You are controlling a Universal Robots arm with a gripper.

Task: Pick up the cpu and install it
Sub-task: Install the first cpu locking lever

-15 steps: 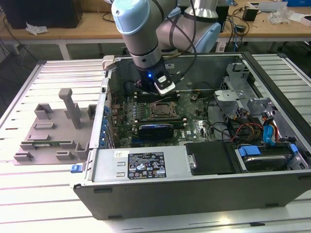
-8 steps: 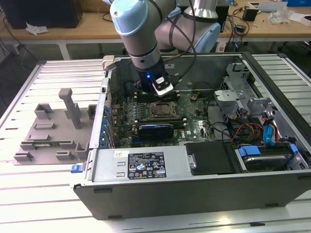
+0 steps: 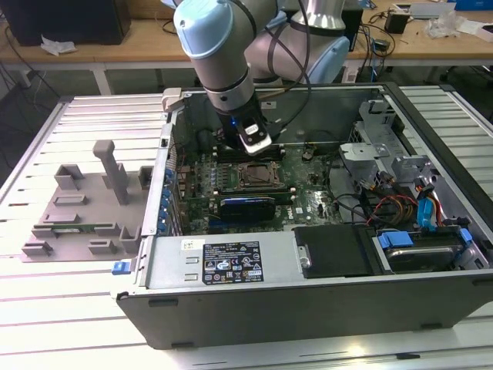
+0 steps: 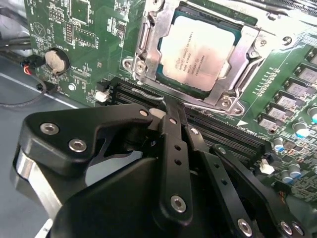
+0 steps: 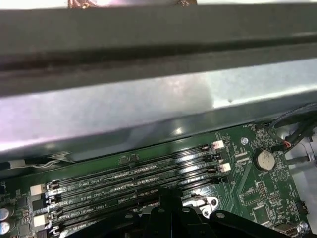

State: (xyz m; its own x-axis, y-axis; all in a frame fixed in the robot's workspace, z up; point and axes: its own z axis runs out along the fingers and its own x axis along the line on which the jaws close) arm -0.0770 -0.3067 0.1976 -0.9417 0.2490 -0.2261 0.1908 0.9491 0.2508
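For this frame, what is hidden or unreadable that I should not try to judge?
- Near edge of the cpu: in the second wrist view, the gripper and socket frame cover it, so full seating is unclear.
- The cpu in the exterior view: too small to judge.
- Socket area in the first wrist view: cut off by the picture's edge behind the memory slots.

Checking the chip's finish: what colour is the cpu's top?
Silver-grey metal, clearest in the second wrist view: cpu.
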